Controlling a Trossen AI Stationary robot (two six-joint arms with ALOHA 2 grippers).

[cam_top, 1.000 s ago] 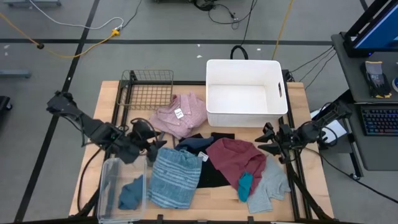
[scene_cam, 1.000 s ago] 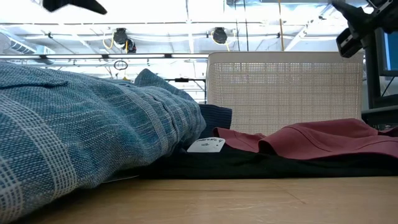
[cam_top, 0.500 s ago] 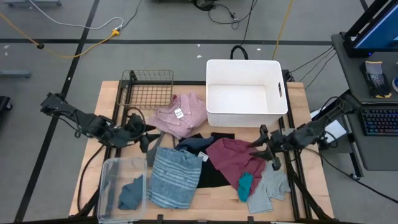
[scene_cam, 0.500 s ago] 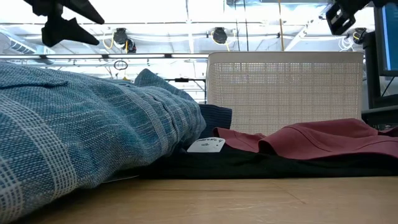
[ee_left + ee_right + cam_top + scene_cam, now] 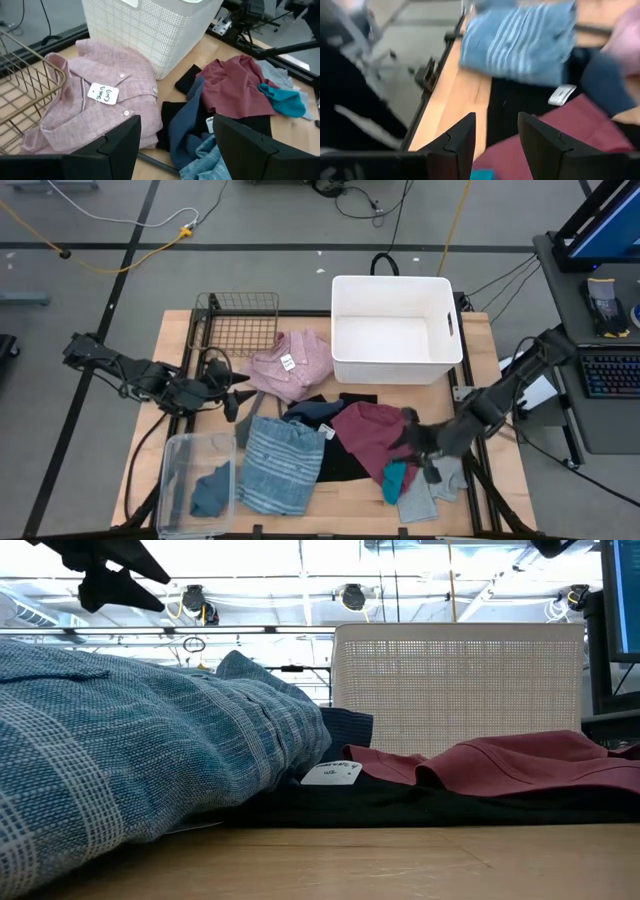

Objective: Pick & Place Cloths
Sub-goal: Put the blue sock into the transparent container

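Wooden table [image 5: 330,498] carries the whole pile. Pink button shirt with white tag [image 5: 291,366] lies mid-table, just beside the white perforated plastic basket [image 5: 395,329] at the far edge, and touching the wire mesh basket [image 5: 237,324] at the far left corner. Blue striped woven cloth [image 5: 283,463] sits near the front edge, left of centre. Dark blue cloth [image 5: 312,414] and black cloth [image 5: 342,460] are bunched between it and the maroon cloth [image 5: 375,436], which overlaps the black one. Small teal piece [image 5: 394,476] rests on the maroon cloth's front-right part, touching the grey cloth [image 5: 432,488] near the front right corner.

Containers: white basket and wire basket show nothing inside. Clear plastic bin [image 5: 195,485] at the front left corner holds one teal-blue cloth [image 5: 211,488].

Left gripper [image 5: 234,394] hovers above the table between the pink shirt and the striped cloth, fingers apart, holding nothing; in its wrist view the pink shirt and dark pile lie ahead. Right gripper [image 5: 417,452] is over the maroon, teal and grey cloths near the front right, motion-blurred; fingers apart in its wrist view, nothing between them.
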